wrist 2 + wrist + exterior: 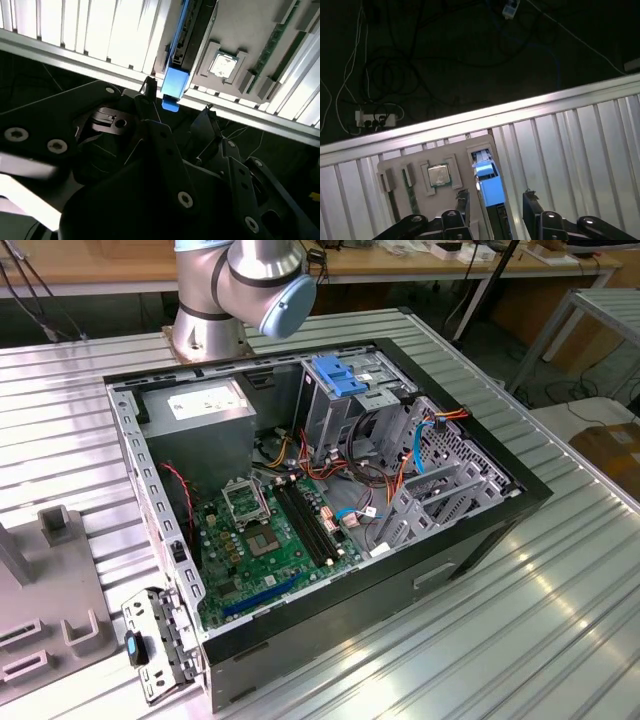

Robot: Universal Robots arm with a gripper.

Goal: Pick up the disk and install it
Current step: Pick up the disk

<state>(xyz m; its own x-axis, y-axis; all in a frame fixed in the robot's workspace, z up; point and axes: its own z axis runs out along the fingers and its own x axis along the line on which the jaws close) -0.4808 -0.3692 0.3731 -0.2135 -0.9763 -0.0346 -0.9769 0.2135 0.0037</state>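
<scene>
- Gripper point(495, 199) open, jaws astride the disk point(489, 186), clear of both faces.
- Disk stands edgewise in the grey holder point(415, 159) at the table point(580, 135) edge, long axis crossing that edge.

The arm point(235, 275) reaches away from its base, its fingers point(463, 206) point(214, 125) spread apart, tips downward.

open pc case point(400, 602) w/ mobo point(268, 552) on ribbed table point(530, 640).

A ribbed metal table point(560, 640) carries an open computer case point(350, 630) at its middle, the arm's base point(205, 335) at the case's eleven o'clock, and a grey parts tray point(40, 610) at eight o'clock.
</scene>
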